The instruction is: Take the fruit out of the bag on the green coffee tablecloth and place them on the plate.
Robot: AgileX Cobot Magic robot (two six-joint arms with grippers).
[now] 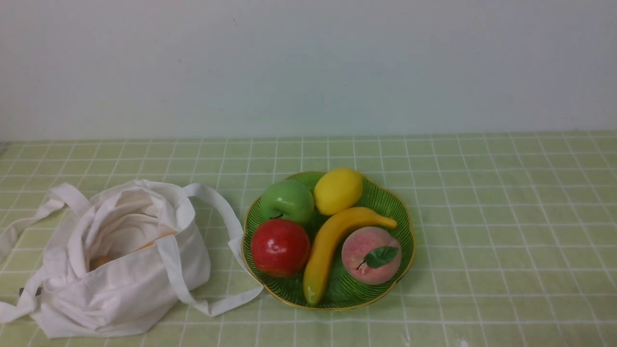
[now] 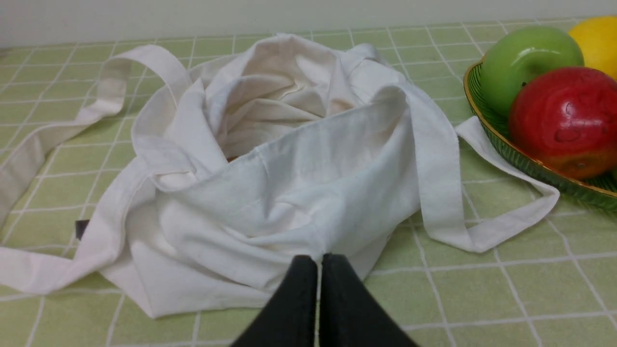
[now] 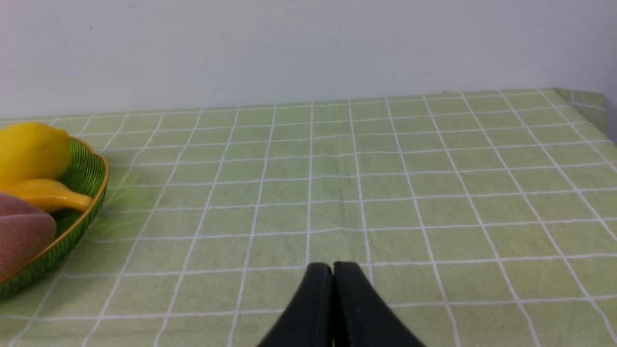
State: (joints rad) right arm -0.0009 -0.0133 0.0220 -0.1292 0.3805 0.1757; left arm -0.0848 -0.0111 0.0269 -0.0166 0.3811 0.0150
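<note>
The glossy dark green gold-rimmed plate (image 1: 402, 212) is sitting on the pale green checked tablecloth (image 1: 506, 217), carrying a yellow lemon (image 1: 337, 190), green apple (image 1: 287, 200), red apple (image 1: 279, 246), banana (image 1: 332, 241) and peach (image 1: 371, 254). Left of the plate, the soft white cloth bag (image 1: 120, 289) is lying open, an orange fruit (image 1: 101, 261) peeking inside. The left gripper (image 2: 319, 262) and right gripper (image 3: 332, 269) are hovering with jaws pressed together, empty.

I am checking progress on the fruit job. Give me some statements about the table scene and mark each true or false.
1. The glossy dark green plate holds five toy fruits. True.
2. The curved yellow banana lies inside the white cloth bag. False: it lies on the plate.
3. The left gripper has its fingers shut, holding nothing. True.
4. The bag is plainly empty. False: something orange shows inside.
5. The right gripper grips the smooth yellow lemon. False: shut on nothing.
</note>
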